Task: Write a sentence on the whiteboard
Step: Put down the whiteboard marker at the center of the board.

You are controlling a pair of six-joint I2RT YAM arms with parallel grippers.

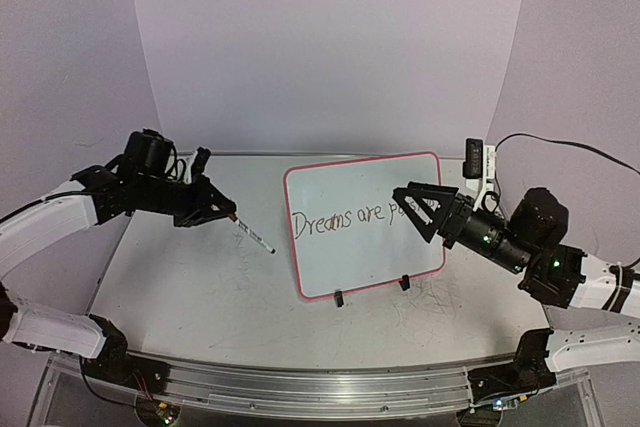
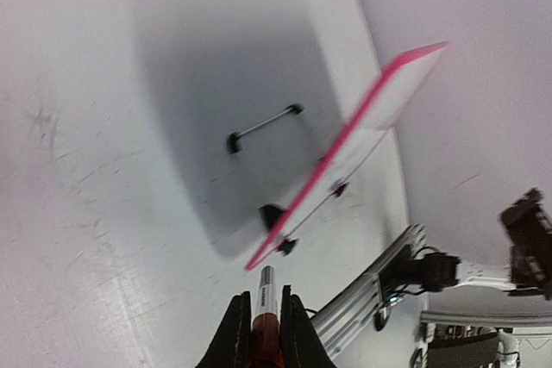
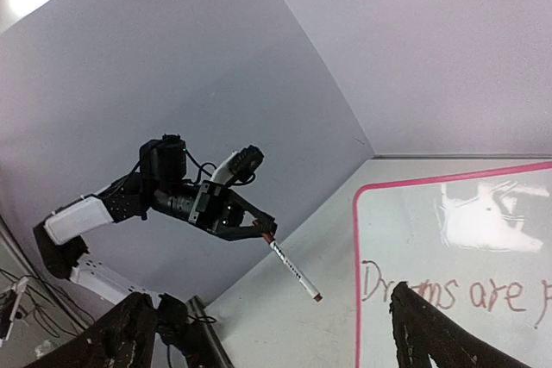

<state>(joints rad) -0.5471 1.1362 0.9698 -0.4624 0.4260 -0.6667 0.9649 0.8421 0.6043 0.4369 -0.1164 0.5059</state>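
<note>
The whiteboard (image 1: 365, 247) stands tilted on the table, pink-rimmed, with the sentence (image 1: 340, 219) in thin dark handwriting across its middle. I read "Dreams are p"; the last word is hidden behind my right gripper (image 1: 412, 214). That gripper hangs open just in front of the board's right half and holds nothing. In the right wrist view its fingers (image 3: 431, 333) spread wide, framing my left gripper and its marker. My left gripper (image 1: 228, 213) is left of the board, shut on a white marker (image 1: 256, 236) that points down at the table. The left wrist view shows the marker (image 2: 266, 292) pinched between the jaws, with the whiteboard (image 2: 345, 157) edge-on.
Two black clip feet (image 1: 338, 298) hold up the board's lower edge, and a wire prop (image 2: 263, 124) stands behind it. A small black and white camera (image 1: 476, 160) sits on my right arm. An aluminium rail (image 1: 320, 387) runs along the near edge. Purple backdrop walls enclose the table.
</note>
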